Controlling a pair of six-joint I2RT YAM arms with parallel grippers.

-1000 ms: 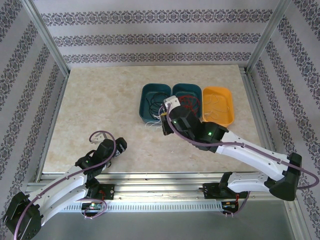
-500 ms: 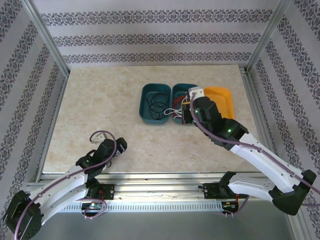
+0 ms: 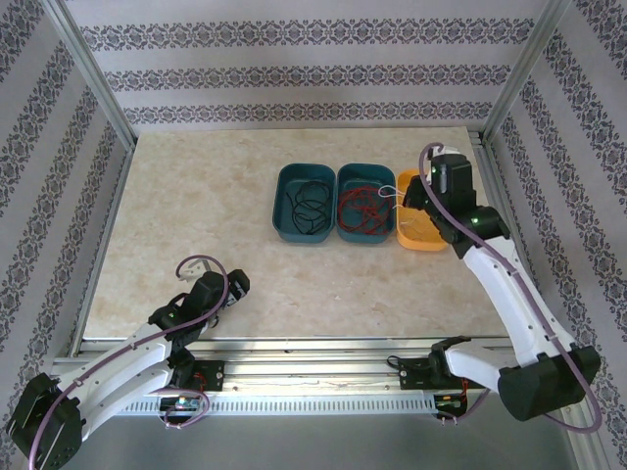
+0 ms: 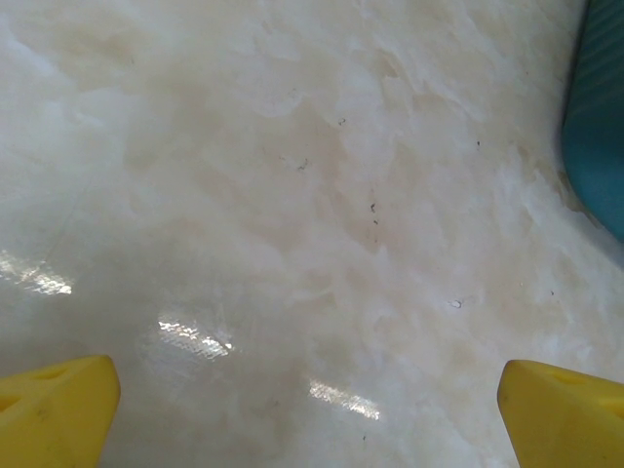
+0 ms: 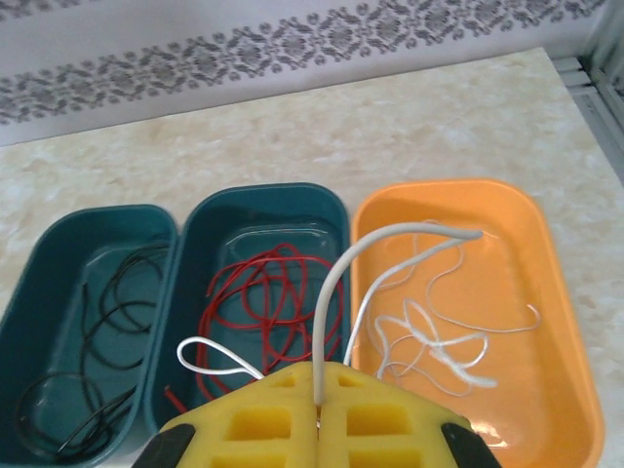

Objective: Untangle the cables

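Three bins [image 3: 304, 236] side by side on the table [image 3: 196, 196], cables [image 3: 361, 208] inside each.

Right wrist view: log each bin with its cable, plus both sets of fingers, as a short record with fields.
left teal bin: black cable, loosely coiled inside
middle teal bin: red cable, looped inside
orange bin: white cable, loops lying inside
right fingers: shut on a strand of the white cable that arches up toward the orange bin
left fingers: open, nothing between them, over bare table
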